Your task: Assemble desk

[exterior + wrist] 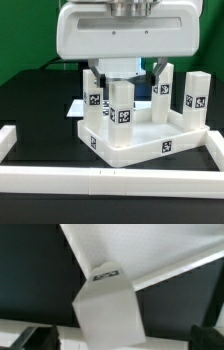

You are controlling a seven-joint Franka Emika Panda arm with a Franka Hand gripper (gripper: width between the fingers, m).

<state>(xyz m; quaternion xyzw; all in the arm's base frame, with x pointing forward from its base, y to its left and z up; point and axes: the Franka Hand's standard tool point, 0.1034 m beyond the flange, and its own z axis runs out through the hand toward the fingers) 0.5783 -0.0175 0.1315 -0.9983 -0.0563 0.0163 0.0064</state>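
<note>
You have the tabletop (135, 135) lying upturned near the worktop's centre, just behind the front border rail (110, 180), with legs standing in it. The gripper (105, 336) appears open around one leg (105, 308). If that leg tilts or turns off-axis, expect it to bind and shift the tabletop.

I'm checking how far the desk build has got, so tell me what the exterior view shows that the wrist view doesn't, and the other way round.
Only the exterior view shows the whole tabletop with several legs standing upright in it, the white border rail in front, and the arm's big white housing overhead.

Only the wrist view shows one leg close up with its end marker, rising between the dark fingertips.

Both show white legs against the tabletop and the black table.
</note>
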